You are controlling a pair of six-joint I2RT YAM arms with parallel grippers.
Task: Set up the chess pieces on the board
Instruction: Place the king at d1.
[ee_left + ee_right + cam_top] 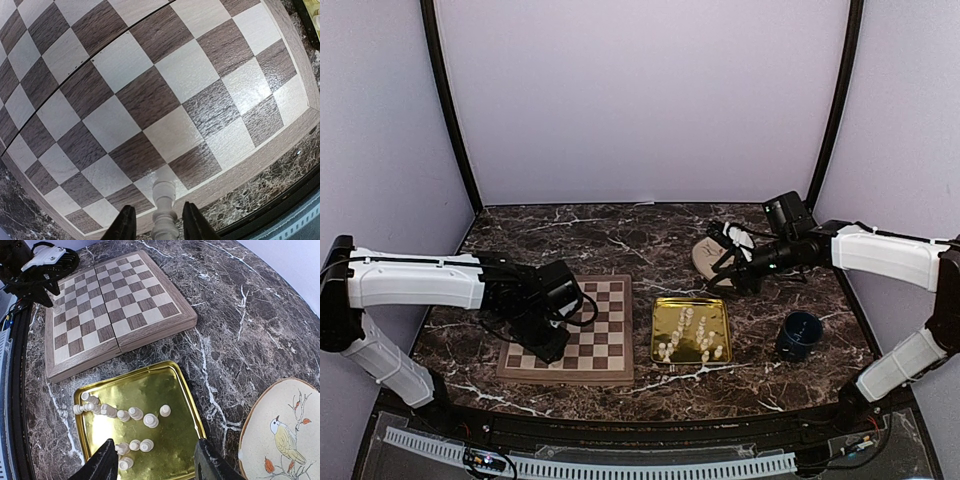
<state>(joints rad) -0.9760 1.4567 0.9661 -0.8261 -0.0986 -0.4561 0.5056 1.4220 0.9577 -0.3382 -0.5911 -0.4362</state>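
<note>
**Left arm [420,280] letting go of one cream piece [163,210] on the board [605,330]; the other chess pieces [688,330] lying in a gold tray [691,299]**

Top view: The board is lying flat on the dark marble bench [620,240], left of centre, with the tray just beside its right edge. The left arm is reaching in from the left, its wrist bending down over the board's near-left squares. The right arm [880,250] is stretching in from the right, its end hovering above a bird plate [705,255] beyond the tray. A blue cup [798,335] is standing to the right of the tray.

Left wrist view: The checked board [150,100] is filling the frame. The cream piece is sitting between two dark fingers [125,225]. Its long axis is running parallel to them, and its base is pointing away from the wrist, toward a light square near the board's frame. The left jaws are open around its upper part, which is sitting at the very bottom of the frame.

Right wrist view: The right jaws are standing wide apart, the fingers [106,462] framing the tray's [145,390] near end. The chess pieces [135,414] are lying in a loose row across the tray, several on their sides with long axes pointing different ways. The board [115,295] is lying beyond the tray, and the plate [280,440] is showing at lower right.
</note>
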